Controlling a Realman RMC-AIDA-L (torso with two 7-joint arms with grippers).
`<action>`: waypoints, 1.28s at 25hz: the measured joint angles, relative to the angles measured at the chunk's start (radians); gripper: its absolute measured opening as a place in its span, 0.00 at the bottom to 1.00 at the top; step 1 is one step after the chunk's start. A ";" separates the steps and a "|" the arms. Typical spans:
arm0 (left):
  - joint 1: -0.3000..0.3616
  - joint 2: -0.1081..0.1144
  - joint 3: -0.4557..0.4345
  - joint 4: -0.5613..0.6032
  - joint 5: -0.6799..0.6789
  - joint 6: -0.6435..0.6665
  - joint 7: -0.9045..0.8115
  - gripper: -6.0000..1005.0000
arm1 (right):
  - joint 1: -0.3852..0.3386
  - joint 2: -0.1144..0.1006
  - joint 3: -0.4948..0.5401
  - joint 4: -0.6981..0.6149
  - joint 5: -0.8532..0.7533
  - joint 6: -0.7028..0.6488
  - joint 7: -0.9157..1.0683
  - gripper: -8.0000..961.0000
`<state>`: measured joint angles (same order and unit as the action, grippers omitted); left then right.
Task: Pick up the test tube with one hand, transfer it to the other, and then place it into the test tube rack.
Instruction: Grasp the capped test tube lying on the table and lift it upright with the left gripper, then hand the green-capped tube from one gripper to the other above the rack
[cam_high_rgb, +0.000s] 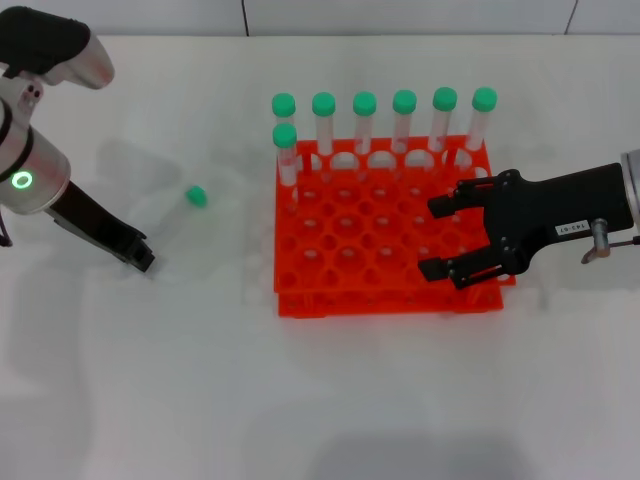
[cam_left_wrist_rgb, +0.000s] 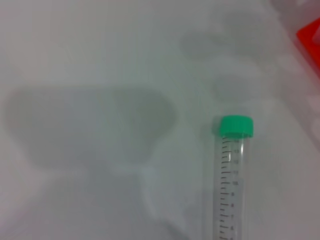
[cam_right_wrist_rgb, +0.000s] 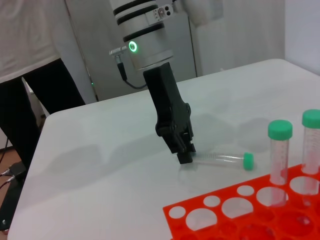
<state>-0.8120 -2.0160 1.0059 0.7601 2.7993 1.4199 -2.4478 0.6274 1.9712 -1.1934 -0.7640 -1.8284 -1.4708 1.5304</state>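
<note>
The test tube (cam_high_rgb: 178, 218) lies flat on the white table left of the rack, its green cap pointing away from me. My left gripper (cam_high_rgb: 141, 259), with the green ring, is down at the table by the tube's bottom end. The right wrist view shows it (cam_right_wrist_rgb: 183, 153) touching or nearly touching that end of the tube (cam_right_wrist_rgb: 220, 159). The left wrist view shows the tube (cam_left_wrist_rgb: 232, 175) lying on the table. My right gripper (cam_high_rgb: 433, 238), with the white label, hovers open and empty over the right front of the orange-red rack (cam_high_rgb: 350, 270).
Several green-capped tubes (cam_high_rgb: 364, 125) stand in the rack's back row, and one (cam_high_rgb: 286, 155) stands in the second row at the left. A rack corner (cam_left_wrist_rgb: 312, 37) shows in the left wrist view. A person (cam_right_wrist_rgb: 35, 45) stands by the table's left front corner.
</note>
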 joint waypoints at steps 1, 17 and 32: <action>-0.001 0.001 0.001 0.000 0.000 0.000 -0.001 0.37 | 0.000 0.000 0.000 0.000 0.000 0.001 0.000 0.91; 0.165 -0.018 -0.040 0.369 -0.383 -0.134 0.177 0.20 | -0.003 0.001 0.009 0.000 0.000 -0.002 -0.006 0.91; 0.045 0.068 -0.107 -0.067 -0.882 0.000 0.743 0.22 | 0.000 0.018 0.006 -0.036 0.006 -0.004 -0.018 0.91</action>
<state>-0.7666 -1.9482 0.8992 0.6928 1.9174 1.4200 -1.7053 0.6279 1.9888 -1.1872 -0.8003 -1.8222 -1.4743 1.5128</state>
